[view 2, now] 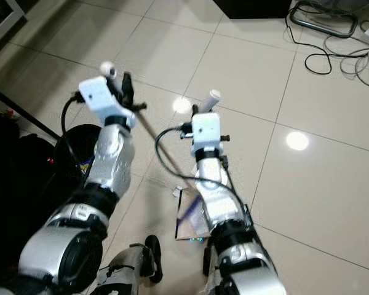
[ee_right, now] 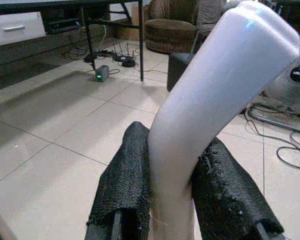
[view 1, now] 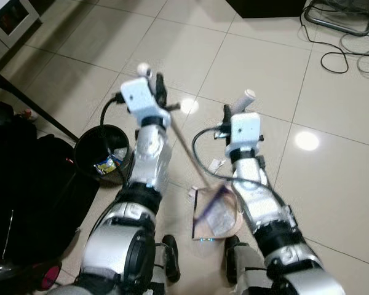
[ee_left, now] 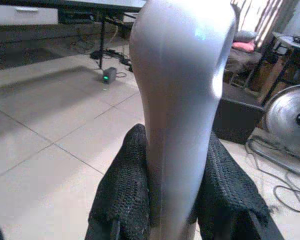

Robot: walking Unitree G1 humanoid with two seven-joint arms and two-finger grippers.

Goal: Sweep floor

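My left gripper (view 1: 155,85) is shut on the white grip (ee_left: 180,90) at the top of a broom. The broom's thin stick (view 1: 186,149) slants down toward my feet. My right gripper (view 1: 235,114) is shut on the white, bent handle (ee_right: 210,105) of a dustpan. The dustpan (view 1: 214,214) rests on the tiled floor between my feet and holds pale litter. Two small paper scraps (view 1: 216,164) lie on the tiles just beyond it. In both wrist views the black fingers (ee_left: 124,190) press against the handles from either side.
A black bin (view 1: 91,142) with wrappers inside stands to my left. Dark bags (view 1: 24,184) and a slanting black table leg (view 1: 37,109) are further left. Cables (view 1: 347,58) and a metal stand lie at the far right. A fan (ee_left: 290,120) stands beyond.
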